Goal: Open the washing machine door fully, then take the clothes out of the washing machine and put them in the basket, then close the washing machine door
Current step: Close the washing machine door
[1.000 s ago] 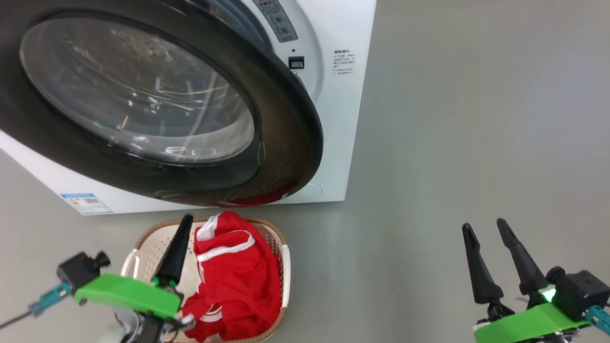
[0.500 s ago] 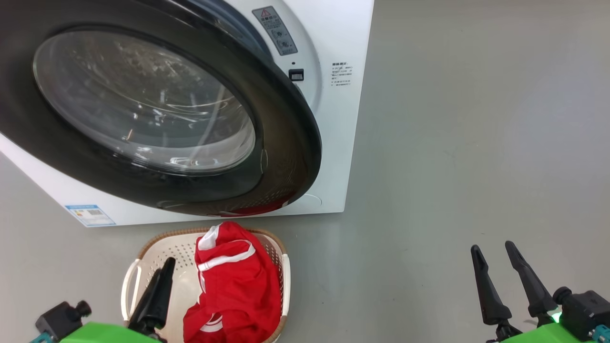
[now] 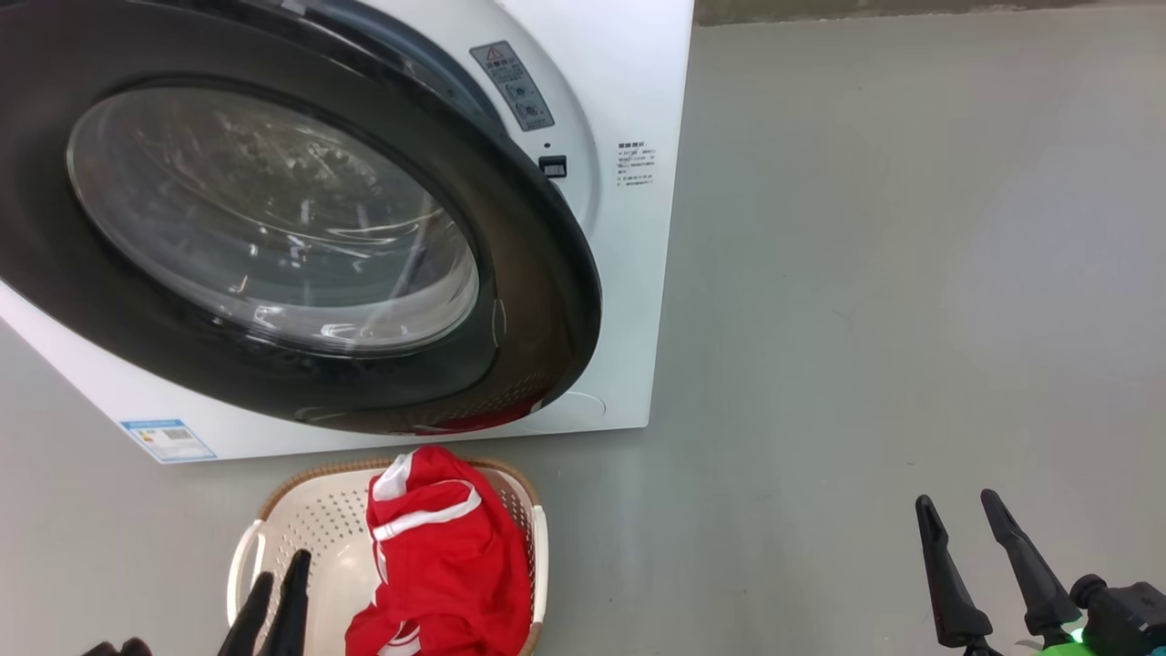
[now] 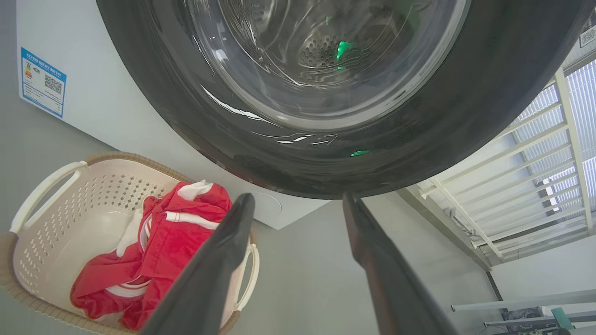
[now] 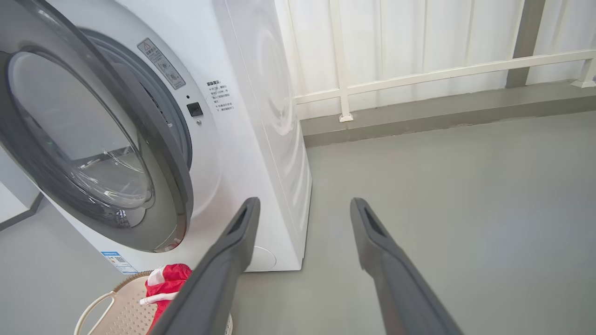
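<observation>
Red clothes (image 3: 446,556) lie in the basket (image 3: 314,524) just under the open washing machine door (image 3: 533,301), my left gripper (image 4: 298,197) and right gripper (image 3: 956,499) both spread wide and empty — pushing the door shut, I fear a finger may slip off its shiny rim or bump the basket.

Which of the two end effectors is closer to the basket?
The left end effector: in the head view its open fingers overlap the basket, beside the red clothes; the right end effector stands far off over the grey floor.
</observation>
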Motion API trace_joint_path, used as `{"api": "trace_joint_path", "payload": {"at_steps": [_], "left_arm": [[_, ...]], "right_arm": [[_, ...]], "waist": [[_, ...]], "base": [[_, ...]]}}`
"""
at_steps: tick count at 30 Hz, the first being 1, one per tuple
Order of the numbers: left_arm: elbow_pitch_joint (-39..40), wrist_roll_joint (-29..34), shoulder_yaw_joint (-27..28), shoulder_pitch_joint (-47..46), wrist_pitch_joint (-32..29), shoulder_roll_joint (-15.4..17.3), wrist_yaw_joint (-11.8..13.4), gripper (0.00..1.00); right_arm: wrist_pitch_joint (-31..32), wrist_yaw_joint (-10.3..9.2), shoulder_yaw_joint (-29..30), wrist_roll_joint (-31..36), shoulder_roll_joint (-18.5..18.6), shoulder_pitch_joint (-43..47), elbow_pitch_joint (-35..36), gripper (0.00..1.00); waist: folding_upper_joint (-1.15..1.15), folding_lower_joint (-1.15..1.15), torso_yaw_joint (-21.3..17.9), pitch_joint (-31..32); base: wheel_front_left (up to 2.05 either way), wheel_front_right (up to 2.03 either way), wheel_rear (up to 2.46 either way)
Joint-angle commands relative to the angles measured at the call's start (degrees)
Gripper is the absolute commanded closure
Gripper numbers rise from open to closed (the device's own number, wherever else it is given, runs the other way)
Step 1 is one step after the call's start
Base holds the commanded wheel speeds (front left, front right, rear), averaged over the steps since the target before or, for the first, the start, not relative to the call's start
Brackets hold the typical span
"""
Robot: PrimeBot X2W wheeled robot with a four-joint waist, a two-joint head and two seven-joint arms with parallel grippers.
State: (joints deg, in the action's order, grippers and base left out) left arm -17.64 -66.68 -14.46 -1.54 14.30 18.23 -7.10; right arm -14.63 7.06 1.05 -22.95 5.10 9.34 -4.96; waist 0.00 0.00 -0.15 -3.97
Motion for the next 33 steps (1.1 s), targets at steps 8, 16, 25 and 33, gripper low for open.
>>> {"api": "trace_joint_path", "payload": {"at_steps": [8, 16, 25, 33], "left_arm": [[2.2, 11.9, 7.1, 2.6, 0.7, -0.8, -0.4, 0.00], [1.8, 30.8, 12.1, 4.0, 0.7, -3.4, -0.4, 0.00], [5.7, 49.7, 21.3, 5.3, 0.7, -9.2, -0.4, 0.00], [9.5, 57.7, 23.3, 6.5, 0.7, -12.1, -0.4, 0.00]], "right_arm": [[-0.4, 0.43, -0.4, 0.5, 1.4, 0.7, 1.8, 0.00], [-0.4, 0.43, 0.4, 0.3, 1.1, 0.9, 1.9, 0.00], [-0.4, 0.43, 0.4, 0.3, 0.9, 0.6, 2.1, 0.00], [-0.4, 0.43, 0.5, 0.4, 0.7, 0.3, 2.3, 0.00]], "waist": [[0.00, 0.00, -0.3, 0.4], [0.00, 0.00, 0.1, 0.3], [0.00, 0.00, 0.2, 0.1], [0.00, 0.00, 0.3, -0.1]], "base": [[0.00, 0.00, 0.00], [0.00, 0.00, 0.00], [0.00, 0.00, 0.00], [0.00, 0.00, 0.00]]}}
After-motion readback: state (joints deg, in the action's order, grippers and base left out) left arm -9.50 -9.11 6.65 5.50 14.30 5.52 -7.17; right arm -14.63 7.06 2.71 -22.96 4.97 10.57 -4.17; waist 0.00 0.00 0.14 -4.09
